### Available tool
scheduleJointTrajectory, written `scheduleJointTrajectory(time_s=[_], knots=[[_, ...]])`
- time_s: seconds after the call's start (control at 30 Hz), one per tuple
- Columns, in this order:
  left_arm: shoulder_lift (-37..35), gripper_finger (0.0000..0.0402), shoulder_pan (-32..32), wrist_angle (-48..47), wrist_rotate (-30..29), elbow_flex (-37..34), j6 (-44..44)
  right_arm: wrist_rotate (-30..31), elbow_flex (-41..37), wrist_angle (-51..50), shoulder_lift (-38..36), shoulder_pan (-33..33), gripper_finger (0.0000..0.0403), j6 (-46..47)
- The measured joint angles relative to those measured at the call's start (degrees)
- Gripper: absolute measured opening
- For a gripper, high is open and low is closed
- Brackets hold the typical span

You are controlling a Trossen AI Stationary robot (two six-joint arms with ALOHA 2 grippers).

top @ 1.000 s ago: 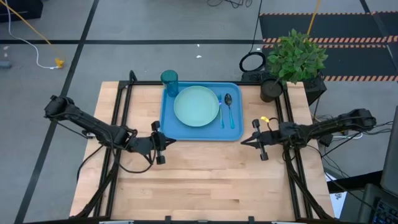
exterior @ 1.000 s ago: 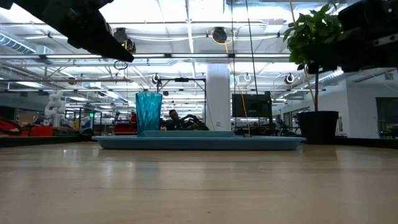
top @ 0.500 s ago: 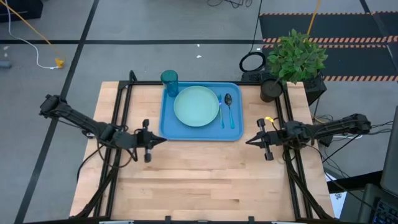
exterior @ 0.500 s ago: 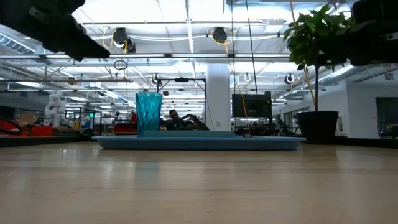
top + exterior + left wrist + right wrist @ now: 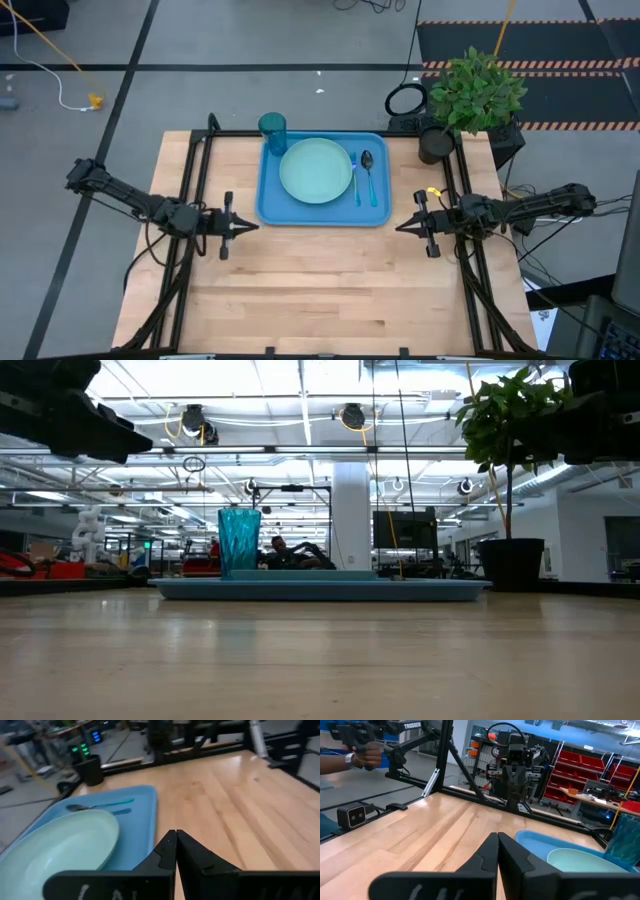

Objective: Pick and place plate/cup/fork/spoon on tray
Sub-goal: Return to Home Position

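The bright-blue tray (image 5: 290, 205) lies at the table's far middle. On it lies the mint-green plate (image 5: 316, 170), with the blue fork (image 5: 355, 178) and the spoon (image 5: 370, 172) side by side to the plate's right. The teal cup (image 5: 272, 128) stands upright on the tray's far left corner. My left gripper (image 5: 256, 226) is shut and empty, above the table off the tray's near left corner. My right gripper (image 5: 398, 227) is shut and empty, off the tray's near right corner.
A potted plant (image 5: 472, 98) stands at the table's far right corner. Black frame rails run along the table's left (image 5: 185, 215) and right (image 5: 470, 200) sides. Bare wood (image 5: 330, 290) lies near of the tray. A person's hand (image 5: 357, 746) shows beyond the table in the right wrist view.
My left gripper has drawn back toward the table's left edge, away from the tray's near left corner. My right gripper has drawn back a little toward the right edge. The things on the tray have stayed still.
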Motion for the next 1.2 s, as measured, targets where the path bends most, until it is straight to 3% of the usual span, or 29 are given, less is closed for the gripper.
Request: scheduleJointTrajectory(time_s=[0.23,0.5,0.8,1.07,1.2], knots=[[-3.7,0.0006,3.8,0.2,4.6,-2.1,0.7,0.0,0.0,0.1,0.0,0.0,0.0000,-0.5],[-5.3,0.0005,6.3,0.1,4.8,-4.3,-0.8,0.0,0.0,-1.1,-1.7,0.0,0.0000,-0.6],[-5.3,0.0017,6.4,2.0,4.8,-4.3,-1.2,0.3,-0.1,-6.1,-10.6,-1.5,0.0000,-2.0],[-5.3,0.0004,6.4,2.2,4.7,-4.3,-1.3,0.4,-0.1,-14.4,-19.5,-2.0,0.0000,-1.8],[-5.3,0.0016,6.4,2.4,4.5,-4.3,-1.3,4.0,-0.1,-15.8,-20.0,-2.0,0.0000,-1.8]])
